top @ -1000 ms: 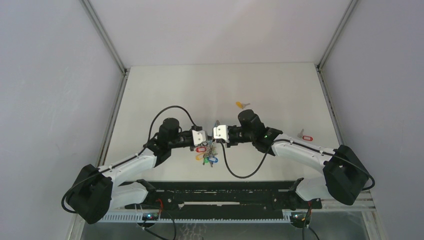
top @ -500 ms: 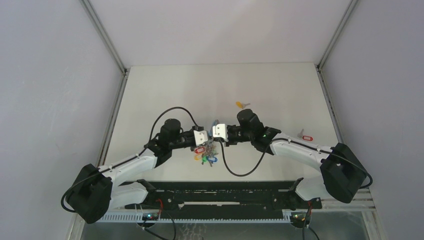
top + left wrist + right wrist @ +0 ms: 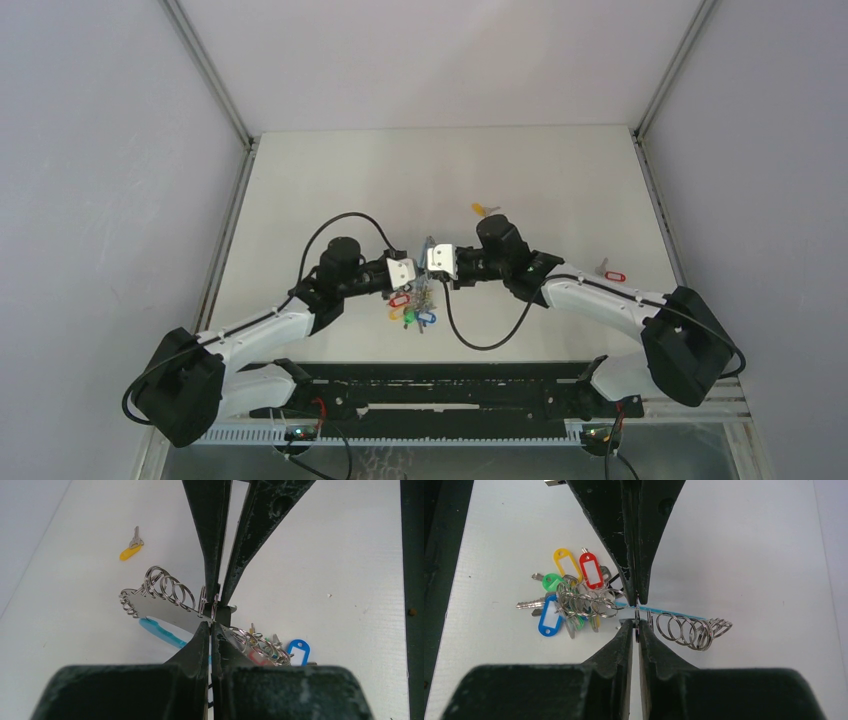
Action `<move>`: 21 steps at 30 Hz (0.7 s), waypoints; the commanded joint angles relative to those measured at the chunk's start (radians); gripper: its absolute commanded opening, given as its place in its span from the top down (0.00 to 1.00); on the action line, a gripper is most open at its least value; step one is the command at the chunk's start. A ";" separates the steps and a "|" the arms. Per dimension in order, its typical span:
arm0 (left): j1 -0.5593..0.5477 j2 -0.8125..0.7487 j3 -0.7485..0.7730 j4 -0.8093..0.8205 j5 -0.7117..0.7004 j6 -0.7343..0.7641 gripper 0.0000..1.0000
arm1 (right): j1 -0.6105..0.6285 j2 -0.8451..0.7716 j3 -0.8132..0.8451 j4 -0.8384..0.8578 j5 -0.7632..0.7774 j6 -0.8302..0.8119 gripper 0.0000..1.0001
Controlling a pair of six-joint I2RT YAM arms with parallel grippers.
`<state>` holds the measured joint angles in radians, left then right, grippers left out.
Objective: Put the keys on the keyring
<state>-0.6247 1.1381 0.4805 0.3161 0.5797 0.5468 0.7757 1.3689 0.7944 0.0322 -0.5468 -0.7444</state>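
Observation:
The keyring, a bunch with many coloured tags, silver split rings and a light-blue band, hangs between both grippers at the table's middle. My left gripper and right gripper meet tip to tip above it. In the left wrist view my left gripper is shut on the keyring at a ring. In the right wrist view my right gripper is slightly open around a split ring of the keyring. A yellow-tagged key lies behind them. A red-tagged key lies at the right. A black tag partly shows in the bunch.
The tag cluster trails on the white table towards the near edge. The yellow key also shows in the left wrist view. Grey walls enclose the table on three sides. A black rail runs along the front.
Both grippers have stayed together at the keyring; they have drifted very slightly and the bunch has shifted a little beneath them.

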 commanded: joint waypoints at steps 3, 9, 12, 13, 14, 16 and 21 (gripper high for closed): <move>-0.009 -0.013 0.002 0.144 0.041 -0.023 1.00 | -0.011 -0.053 0.020 0.034 -0.063 -0.002 0.87; -0.004 -0.009 0.000 0.152 0.051 -0.027 1.00 | -0.028 -0.069 0.013 0.028 -0.082 -0.002 0.83; -0.003 -0.009 0.000 0.153 0.055 -0.028 1.00 | -0.035 -0.082 0.003 0.028 -0.071 -0.002 0.80; -0.001 -0.008 0.001 0.153 0.055 -0.028 1.00 | -0.039 -0.086 -0.002 0.028 -0.069 -0.002 0.78; -0.001 -0.009 -0.002 0.154 0.057 -0.030 1.00 | -0.044 -0.095 -0.006 0.029 -0.067 -0.003 0.77; -0.001 -0.008 0.000 0.155 0.060 -0.029 1.00 | -0.052 -0.106 -0.015 0.028 -0.068 -0.003 0.72; 0.000 -0.011 -0.001 0.156 0.065 -0.031 1.00 | -0.070 -0.115 -0.026 0.017 -0.080 -0.012 0.72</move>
<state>-0.6243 1.1389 0.4805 0.3840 0.6102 0.5323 0.7208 1.2808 0.7761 0.0322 -0.5968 -0.7444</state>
